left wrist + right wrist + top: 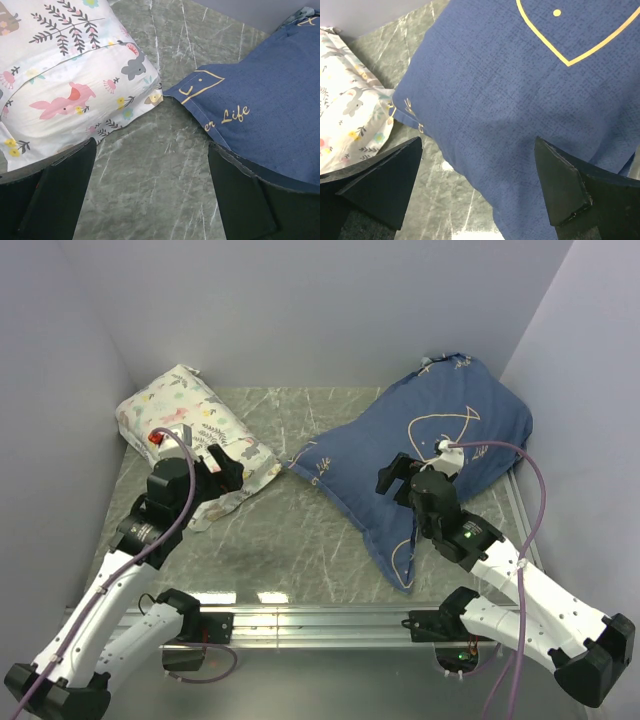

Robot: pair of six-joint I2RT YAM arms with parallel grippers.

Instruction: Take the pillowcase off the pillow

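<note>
The navy pillowcase (450,440) with thin pale line drawing lies plump at the right of the table, one corner pointing left. It also shows in the left wrist view (270,100) and the right wrist view (520,90). The white pillow is hidden inside it. My right gripper (397,475) is open and empty, hovering over the pillowcase's near left part (475,185). My left gripper (225,468) is open and empty over bare table (150,195), between the pillowcase's left corner and the floral pillow.
A smaller white pillow printed with leaves and flowers (185,415) lies at the back left, its corner almost touching the navy corner (65,85). The grey marbled table (300,530) is walled on three sides. A metal rail (320,620) runs along the near edge.
</note>
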